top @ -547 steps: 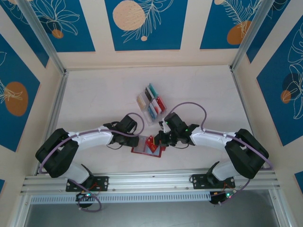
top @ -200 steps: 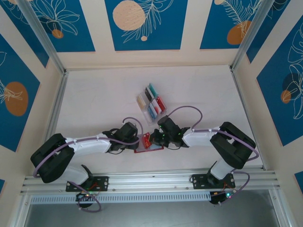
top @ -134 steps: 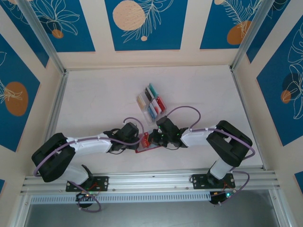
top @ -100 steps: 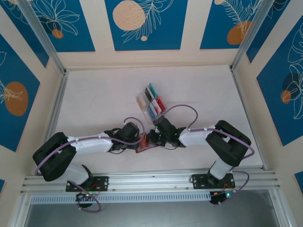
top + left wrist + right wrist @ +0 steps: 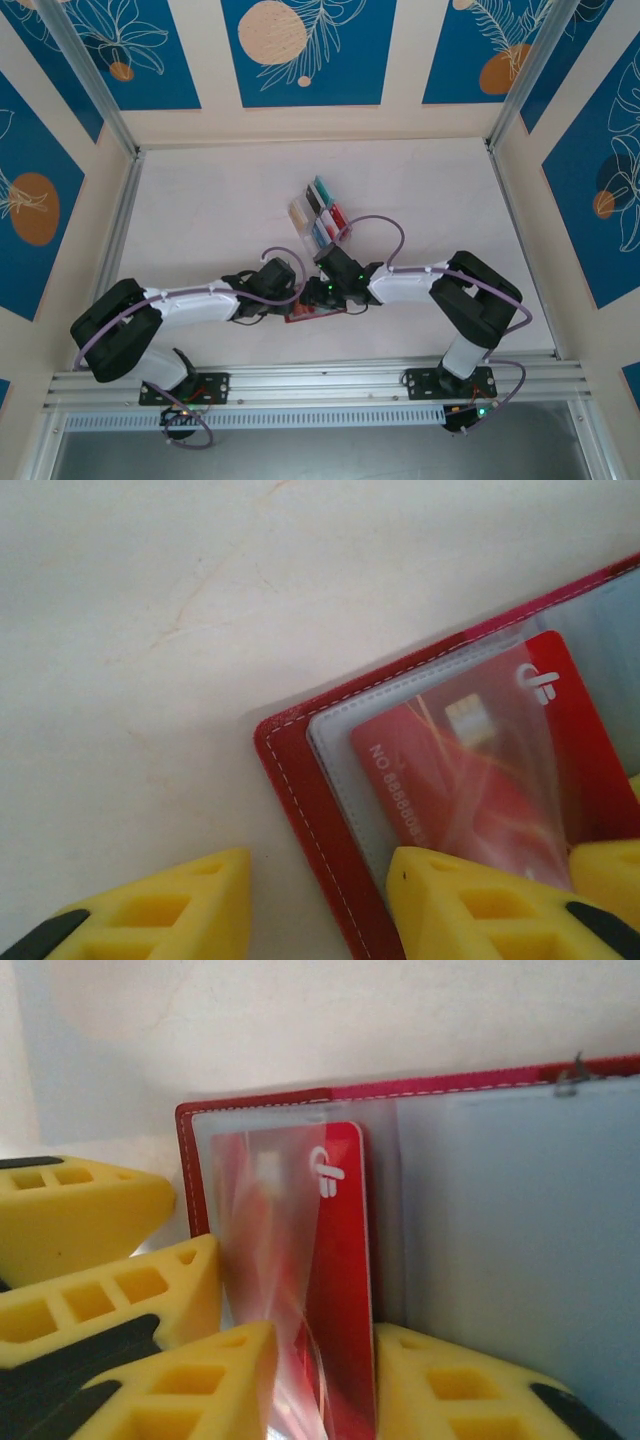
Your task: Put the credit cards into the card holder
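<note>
- Right claw: the jaws are seen parted, one yellow finger on each side of the near end of a red card. No pinch is evident, though light contact along one edge cannot be ruled out.
- Left claw: the jaws are spread. One finger is set on the bare table just outside the stitched edge. The other is laid on the cover of the card holder and is judged to be pinning it flat.
- Card holder: it is laid open and flat directly ahead of the right claw, with its red rim just beyond the card's far end. From the left claw it lies ahead and off to the right.
- Red card: it appears to be lodged under a clear sleeve of the holder. Its long axis runs straight away from the right claw, in line with the fingers. The far short edge is close to the rim, so the card is judged to be nearly or fully seated.
- Other credit cards: these are stood in a clear rack, seen from above just beyond the right claw and farther from the left claw. The right arm is judged the nearer.
- Coming move, as judged: the right claw is to be drawn straight back along the card's long axis so that the card is not dragged out. The rack ahead is then to be addressed.
</note>
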Controlling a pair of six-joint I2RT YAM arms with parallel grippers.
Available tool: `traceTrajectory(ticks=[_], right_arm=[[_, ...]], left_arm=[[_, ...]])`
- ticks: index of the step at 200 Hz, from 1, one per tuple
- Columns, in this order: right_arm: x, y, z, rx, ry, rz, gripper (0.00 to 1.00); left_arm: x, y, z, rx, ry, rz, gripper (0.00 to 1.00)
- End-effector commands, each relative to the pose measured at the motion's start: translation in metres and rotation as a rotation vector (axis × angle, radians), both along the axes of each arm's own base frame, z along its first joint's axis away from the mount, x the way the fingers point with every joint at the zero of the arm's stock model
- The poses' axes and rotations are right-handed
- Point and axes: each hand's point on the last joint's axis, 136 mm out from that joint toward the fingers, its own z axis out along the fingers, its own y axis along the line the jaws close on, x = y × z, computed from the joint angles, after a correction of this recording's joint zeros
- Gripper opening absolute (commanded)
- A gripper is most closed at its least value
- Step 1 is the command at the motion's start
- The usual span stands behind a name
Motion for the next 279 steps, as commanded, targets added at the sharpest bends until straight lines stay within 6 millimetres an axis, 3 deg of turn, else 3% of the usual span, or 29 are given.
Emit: traceTrajectory(ticks=[1,39,76,138,193,211,241,279], right_arm=[[-0.017,-0.024,-0.009,-0.122,0.061,0.048,0.39],[-0.009,-0.026,0.0,-0.151,0.046,0.071,0.39],[-0.006,-0.02,-0.008,-0.157,0.077,0.093,0.31],[-0.006,-0.003,-0.008,-0.113,0.081,0.125,0.14],[-0.017,0.021,-0.005,-0.096,0.066,0.182,0.13],[-0.019,0.031,-0.008,-0.096,0.066,0.206,0.08],[-0.019,0.036,-0.009,-0.07,0.081,0.203,0.1],[-0.012,0.018,0.003,-0.112,0.034,0.19,0.27]], left_arm=[[-0.057,0.004,-0.044,0.029,0.23,-0.092,0.41],[-0.057,0.003,-0.042,0.013,0.227,-0.092,0.41],[-0.057,-0.001,-0.038,-0.024,0.227,-0.091,0.41],[-0.058,-0.006,-0.038,-0.057,0.24,-0.097,0.42],[-0.058,-0.015,-0.038,-0.096,0.251,-0.104,0.42],[-0.057,-0.017,-0.036,-0.105,0.247,-0.107,0.42],[-0.058,-0.017,-0.034,-0.11,0.246,-0.107,0.42],[-0.059,-0.012,-0.032,-0.108,0.242,-0.09,0.44]])
